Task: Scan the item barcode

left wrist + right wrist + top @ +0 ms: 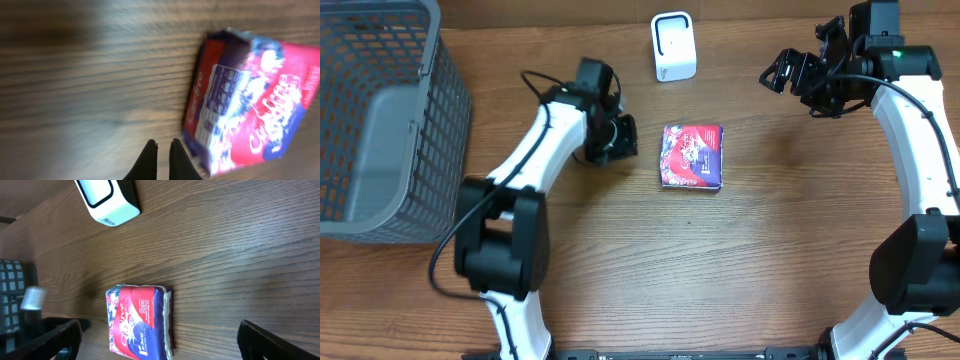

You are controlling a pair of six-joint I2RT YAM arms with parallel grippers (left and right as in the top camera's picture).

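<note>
Left gripper (163,146) is nearest the lens at the bottom of its wrist view. Its two black fingertips are pinched tip to tip, clenched with no object in them.

Packet (692,157): a red and purple soft pack lying flat on the wooden table (770,250), roughly mid-table, printed face up. The left wrist view shows a white printed panel along one side. It's too blurred to tell if that's the barcode.

The left gripper sits low, just beside the packet's left edge. Overhead shows a thin strip of wood between them, so they're apart, not touching.

Barcode scanner (673,47): a small white unit past the packet's far edge, toward the back of the table. It's near the packet but apart from it, and its dark-outlined window is visible from overhead.

Right gripper (785,72): at the back right, to the right of the scanner and well apart from the packet. Jaws are spread wide, released. In its wrist view the black fingers (272,337) sit at the lower corners of the frame, with the packet and scanner on the table beyond them.

Basket (445,110): grey mesh, at the far left of the table beyond the left arm, well apart from the packet and partly cut off by the frame. The top is open. Mesh walls and a plain grey bottom show through it.
</note>
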